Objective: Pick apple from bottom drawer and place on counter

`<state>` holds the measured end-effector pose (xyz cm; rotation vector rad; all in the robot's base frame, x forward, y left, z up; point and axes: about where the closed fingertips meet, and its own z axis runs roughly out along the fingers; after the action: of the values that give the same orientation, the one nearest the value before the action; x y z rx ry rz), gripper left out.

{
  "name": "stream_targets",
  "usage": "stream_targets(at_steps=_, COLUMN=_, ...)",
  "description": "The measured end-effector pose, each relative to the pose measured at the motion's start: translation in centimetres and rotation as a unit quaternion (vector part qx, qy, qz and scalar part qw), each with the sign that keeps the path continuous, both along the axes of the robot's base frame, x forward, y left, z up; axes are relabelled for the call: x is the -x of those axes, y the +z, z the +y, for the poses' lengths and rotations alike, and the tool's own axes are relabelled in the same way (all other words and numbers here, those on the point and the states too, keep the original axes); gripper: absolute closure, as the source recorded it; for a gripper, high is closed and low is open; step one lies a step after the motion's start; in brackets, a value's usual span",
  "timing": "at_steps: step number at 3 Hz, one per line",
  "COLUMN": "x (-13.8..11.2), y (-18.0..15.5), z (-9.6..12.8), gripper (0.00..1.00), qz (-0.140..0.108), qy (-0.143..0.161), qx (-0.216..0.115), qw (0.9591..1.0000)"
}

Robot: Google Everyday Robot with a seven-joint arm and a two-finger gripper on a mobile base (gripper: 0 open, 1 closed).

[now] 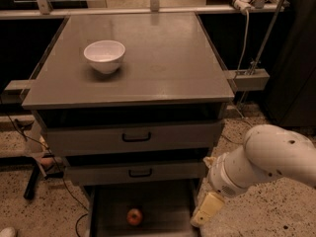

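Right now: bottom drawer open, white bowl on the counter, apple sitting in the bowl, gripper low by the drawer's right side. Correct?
One error: the apple is not in the white bowl; the camera view shows it lying in the open bottom drawer. The bowl is on the counter, and the gripper is low at the drawer's right.
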<state>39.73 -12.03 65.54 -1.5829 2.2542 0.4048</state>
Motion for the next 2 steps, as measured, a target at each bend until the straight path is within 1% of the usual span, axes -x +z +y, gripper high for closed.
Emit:
stream_targets(at_steps=1, x=0.00, y=-0.02, z=0.02, gripper=0.00, qz=0.000, qy=0.000, qx=0.000, qw=1.0000)
stream_targets(at_steps=2, x=0.11, y=-0.67, z=0.54, gripper=0.00, qz=0.007, qy=-0.001, qx=-0.009, qw=0.9999)
